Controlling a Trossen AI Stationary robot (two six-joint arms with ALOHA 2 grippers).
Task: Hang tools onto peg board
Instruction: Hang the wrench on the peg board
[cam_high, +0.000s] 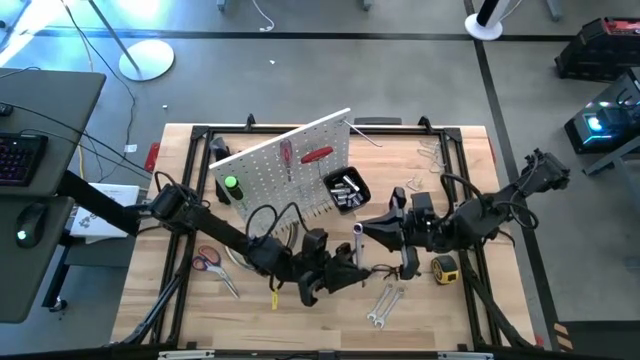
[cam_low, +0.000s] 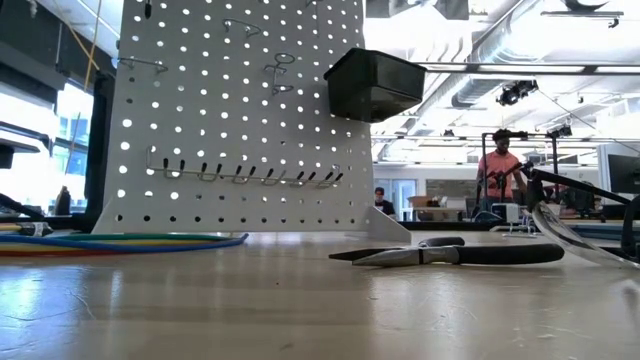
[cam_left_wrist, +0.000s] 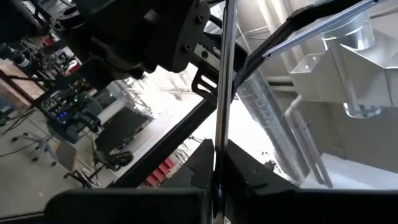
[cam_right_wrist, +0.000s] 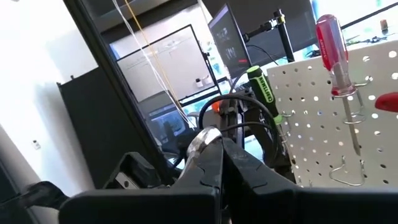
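The peg board (cam_high: 285, 170) stands tilted at the table's (cam_high: 200, 320) far side, with a red-handled screwdriver (cam_right_wrist: 333, 50) and a green-handled one (cam_right_wrist: 262, 87) hung on it. In front of it, the left gripper (cam_high: 345, 270) is clamped on a metal wrench (cam_left_wrist: 222, 93). The right gripper (cam_high: 365, 232), fingers together, grips the wrench's silvery ring end (cam_right_wrist: 202, 142). Pliers (cam_low: 460, 254), wrenches (cam_high: 385, 305), scissors (cam_high: 208, 260) and a tape measure (cam_high: 445, 268) lie on the table.

There is lettering on the green screwdriver's handle.
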